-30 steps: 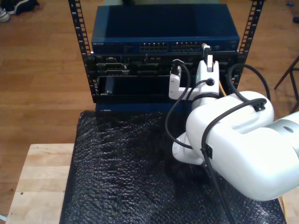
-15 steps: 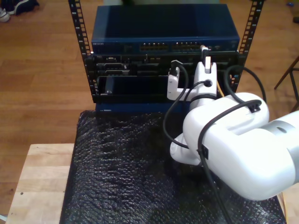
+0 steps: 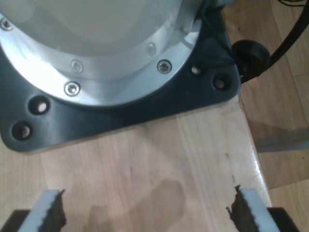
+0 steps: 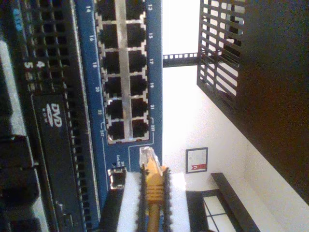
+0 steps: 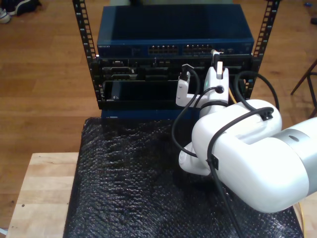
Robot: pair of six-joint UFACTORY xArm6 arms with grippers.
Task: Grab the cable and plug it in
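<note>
Clamped between the serrated pads of my second claw (image 4: pixel 153 193), one yellow-orange cable (image 4: pixel 153 186) is seen, its clear plug just short of the blue network switch (image 4: pixel 123 72), beside two columns of ports. My first claw (image 3: pixel 145 212) is held apart over a wooden tabletop (image 3: pixel 159 164).

switch (image 5: pixel 176 29) atop rack (image 5: pixel 173 74), mat (image 5: pixel 129 183) on table (image 5: pixel 44 193) before it

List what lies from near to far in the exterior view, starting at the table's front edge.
Wooden table → black bubble-wrap mat → my second claw holding the cable → blue switch.
</note>
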